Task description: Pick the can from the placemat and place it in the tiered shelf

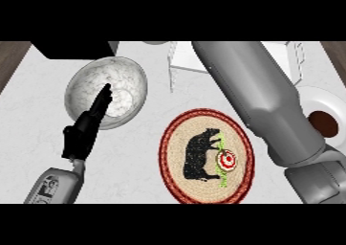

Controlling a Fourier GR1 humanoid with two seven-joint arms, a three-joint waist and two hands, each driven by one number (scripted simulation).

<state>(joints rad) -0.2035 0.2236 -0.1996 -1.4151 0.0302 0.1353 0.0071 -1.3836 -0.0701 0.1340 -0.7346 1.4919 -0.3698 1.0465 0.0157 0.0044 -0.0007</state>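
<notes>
A round woven placemat (197, 186) with a red rim and a black animal figure lies at the centre front. The can (227, 160) stands on its right part, seen from above as a red and white ringed top. The white wire tiered shelf (184, 60) is at the back, partly behind my right forearm (264, 95). That forearm runs from the lower right up past the picture's top, so the right hand is hidden. My left hand (88, 129) is open at the left, fingers straight, apart from the can.
A white marbled bowl (126, 76) sits at the back left, under my left fingertips. A black box (73, 49) stands at the far left corner. A white plate (338, 103) with a brown-filled cup (324, 123) is at the right edge.
</notes>
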